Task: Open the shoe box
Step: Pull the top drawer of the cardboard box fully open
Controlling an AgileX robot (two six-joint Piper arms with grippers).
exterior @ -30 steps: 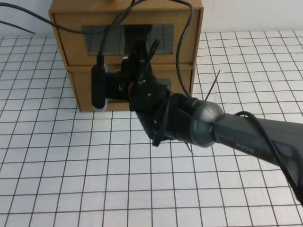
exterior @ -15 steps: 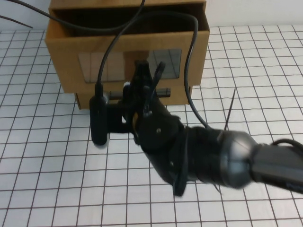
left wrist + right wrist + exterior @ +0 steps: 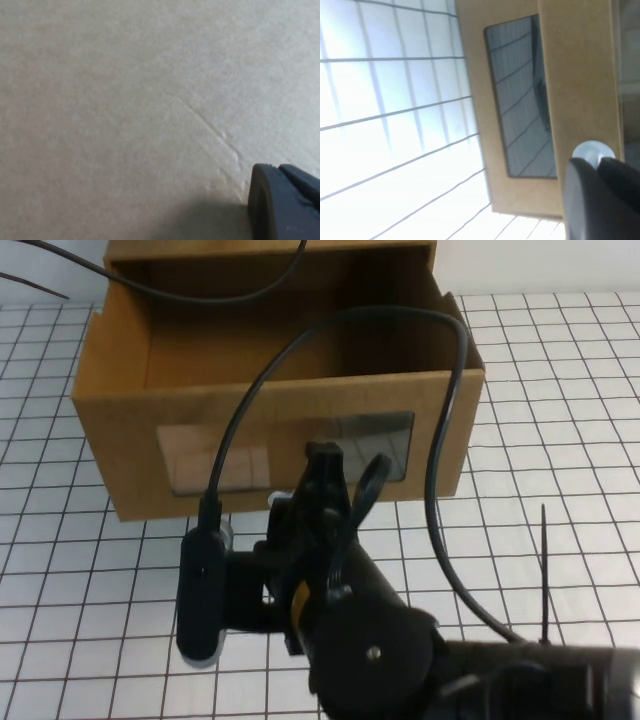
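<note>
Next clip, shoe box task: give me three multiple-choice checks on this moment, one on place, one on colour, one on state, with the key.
1. Where is the right gripper?
A. At the windowed front of the drawer
B. Inside the drawer
C. Behind the shoe box

2. What colour is the shoe box?
A. White
B. Brown
C. Blue

3. How does the drawer stand?
A. Pushed fully in
B. Pulled out, its inside showing
C. Lifted out and upside down

Key:
1 A: the right gripper, shut, sits against the drawer front, by its window.
2 B: the shoe box is brown cardboard.
3 B: the high view looks down into the drawer.

The left gripper shows only in its wrist view, close to a plain beige surface.
</note>
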